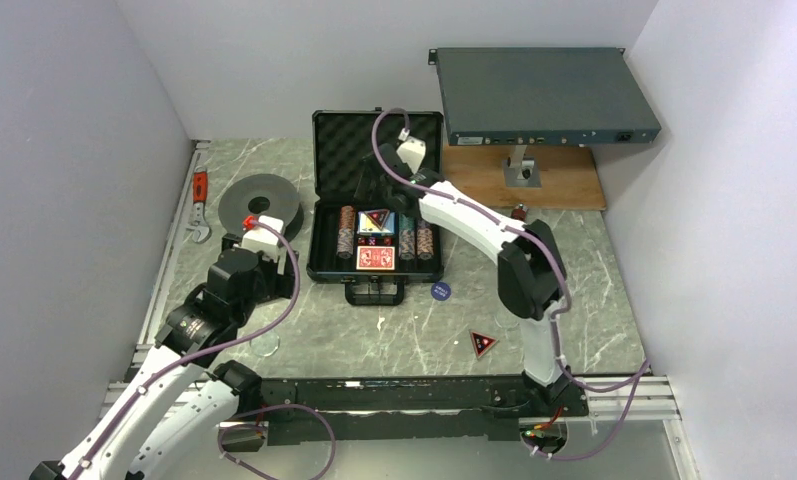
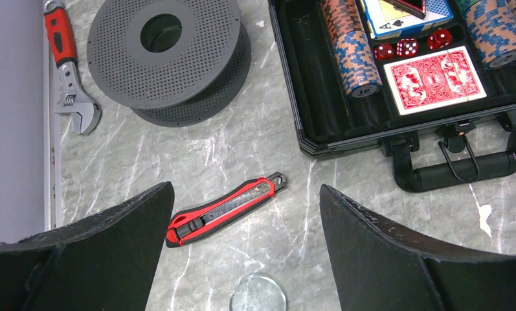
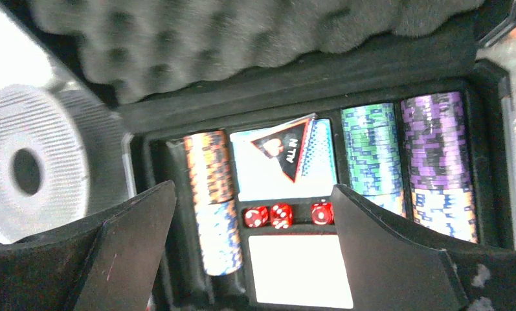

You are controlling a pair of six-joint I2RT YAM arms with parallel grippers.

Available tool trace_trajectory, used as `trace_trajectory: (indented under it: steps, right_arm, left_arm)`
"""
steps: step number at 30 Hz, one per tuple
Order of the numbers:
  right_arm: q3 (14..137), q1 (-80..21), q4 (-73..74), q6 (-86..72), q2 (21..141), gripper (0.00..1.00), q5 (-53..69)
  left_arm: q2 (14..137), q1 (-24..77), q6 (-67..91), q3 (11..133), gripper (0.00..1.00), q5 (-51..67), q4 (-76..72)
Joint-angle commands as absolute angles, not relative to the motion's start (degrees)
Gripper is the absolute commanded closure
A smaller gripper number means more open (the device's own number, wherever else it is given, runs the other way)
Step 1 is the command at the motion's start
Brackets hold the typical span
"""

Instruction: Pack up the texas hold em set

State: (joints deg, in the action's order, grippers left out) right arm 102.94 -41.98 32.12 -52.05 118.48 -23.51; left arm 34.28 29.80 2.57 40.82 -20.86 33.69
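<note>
The black briefcase [image 1: 324, 245] lies open at mid-table, its foam lid [image 1: 346, 140] up and its handle [image 2: 462, 172] toward me. Inside are striped chip stacks [image 3: 370, 149], a red deck [image 2: 434, 79], a blue deck [image 3: 320, 159] with a red-black triangular marker [image 3: 284, 150] lying on it, and three red dice [image 3: 281, 214]. A second triangular marker [image 1: 483, 343] and the blue round button [image 1: 440, 291] lie on the table in front of the case. My right gripper [image 1: 372, 190] [image 3: 253, 186] is open and empty above the case. My left gripper [image 1: 259, 290] [image 2: 245, 186] is open and empty left of the case.
A dark grey spool [image 2: 168, 58] and a red-handled wrench [image 2: 70, 71] lie at the left. A red utility knife [image 2: 226, 207] and a clear round disc [image 2: 258, 301] lie under my left gripper. A grey rack box [image 1: 539, 95] stands over a wooden board [image 1: 564, 180] at back right.
</note>
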Motion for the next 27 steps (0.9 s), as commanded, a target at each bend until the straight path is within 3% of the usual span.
trace_trajectory:
  steps: [1,7,12,21,27]
  right_arm:
    - [98.3,-43.0,25.2,-43.6,108.8,0.07,-26.0]
    - [94.2,-43.5,30.5,-40.9,99.7,0.0,-31.4]
    - [86.2,-43.4,31.5,-40.2,91.5,0.0,-33.6]
    - [63.3,-43.4,29.9,-33.8,74.7,0.0,-27.2]
    - [54.3,-43.7,28.3,-26.6,68.3,0.0,-19.9]
  left_arm:
    - [34.2,29.5,3.2,40.8,0.12,-22.6,31.2]
    - [34.7,29.4,4.4,40.8,0.13,-25.4,30.5]
    - [34.9,29.4,3.7,40.8,0.13,-23.8,30.4]
    - [37.1,29.4,3.4,42.1,0.14,-19.6,32.2]
    - [38.3,29.4,3.5,42.7,0.15,-20.1,33.1]
